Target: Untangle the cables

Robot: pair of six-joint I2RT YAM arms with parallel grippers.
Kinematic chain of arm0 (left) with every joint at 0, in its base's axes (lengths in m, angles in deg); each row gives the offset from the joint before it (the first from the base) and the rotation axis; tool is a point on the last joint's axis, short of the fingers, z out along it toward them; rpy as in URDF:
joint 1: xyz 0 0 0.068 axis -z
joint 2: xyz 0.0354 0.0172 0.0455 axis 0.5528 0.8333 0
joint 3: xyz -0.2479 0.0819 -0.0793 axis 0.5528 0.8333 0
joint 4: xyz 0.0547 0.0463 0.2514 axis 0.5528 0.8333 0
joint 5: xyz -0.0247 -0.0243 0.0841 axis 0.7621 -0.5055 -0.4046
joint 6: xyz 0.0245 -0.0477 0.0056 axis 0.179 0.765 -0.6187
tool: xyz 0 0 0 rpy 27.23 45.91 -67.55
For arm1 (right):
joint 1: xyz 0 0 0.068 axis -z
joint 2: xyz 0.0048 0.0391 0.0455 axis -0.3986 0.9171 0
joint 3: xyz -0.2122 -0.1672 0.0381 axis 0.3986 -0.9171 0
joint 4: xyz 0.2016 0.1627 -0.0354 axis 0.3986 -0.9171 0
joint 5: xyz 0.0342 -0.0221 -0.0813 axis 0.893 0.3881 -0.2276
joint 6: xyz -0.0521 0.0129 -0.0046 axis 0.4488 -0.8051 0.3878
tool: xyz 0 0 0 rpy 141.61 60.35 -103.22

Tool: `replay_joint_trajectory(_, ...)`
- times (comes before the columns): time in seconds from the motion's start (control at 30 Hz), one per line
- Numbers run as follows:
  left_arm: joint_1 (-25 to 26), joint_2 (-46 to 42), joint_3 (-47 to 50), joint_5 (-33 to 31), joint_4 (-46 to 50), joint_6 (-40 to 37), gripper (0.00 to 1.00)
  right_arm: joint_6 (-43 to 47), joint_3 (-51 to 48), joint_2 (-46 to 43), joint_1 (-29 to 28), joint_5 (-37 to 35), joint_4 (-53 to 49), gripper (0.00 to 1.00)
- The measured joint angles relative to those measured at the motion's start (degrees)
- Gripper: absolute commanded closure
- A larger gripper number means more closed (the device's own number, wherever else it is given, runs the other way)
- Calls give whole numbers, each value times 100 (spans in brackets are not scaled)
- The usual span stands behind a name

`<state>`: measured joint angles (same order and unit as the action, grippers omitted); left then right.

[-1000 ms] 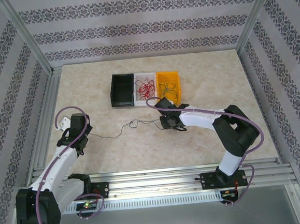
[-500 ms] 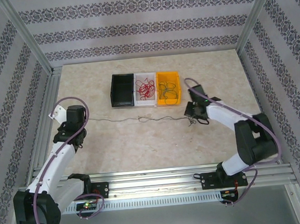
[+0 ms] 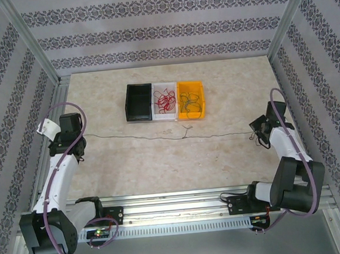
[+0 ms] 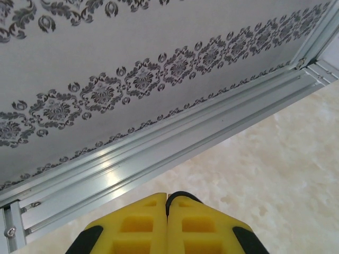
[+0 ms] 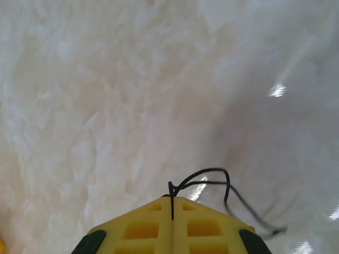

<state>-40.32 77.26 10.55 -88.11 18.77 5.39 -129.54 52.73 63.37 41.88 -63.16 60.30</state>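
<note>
Table (image 3: 161, 163), right end effector (image 5: 172, 200) pinching cable (image 3: 218, 135)

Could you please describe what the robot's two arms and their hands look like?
Both the left arm and right arm have white links with black joints and a mauve cable looping alongside. The left hand and right hand have yellow fingers with moulded rectangular recesses and black bases.
</note>
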Motion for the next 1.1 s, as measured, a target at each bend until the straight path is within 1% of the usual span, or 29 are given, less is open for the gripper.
replay_joint_trajectory(0.13,-232,114,-109,44,308,339,100,-48,-74,-181,476,72,2,100)
replay_joint_trajectory(0.3,-391,214,-293,-13,719,658,100,-125,-219,-350,1344,210,-4,100)
replay_joint_trajectory(0.4,-542,245,-420,-101,901,756,100,-149,-275,-404,1805,269,-22,100)
replay_joint_trajectory(0.5,-629,247,-514,-264,997,758,100,-149,-328,-466,2135,297,-55,100)
replay_joint_trajectory(0.73,-721,170,-623,-645,997,420,100,-149,-348,-614,2465,297,-87,100)
replay_joint_trajectory(0.93,-894,35,-866,-1036,765,-219,100,-184,-367,-761,2559,271,-153,100)
replay_joint_trajectory(1.1,-960,-28,-1021,-1300,295,-839,100,-212,-424,-927,2704,138,-254,100)
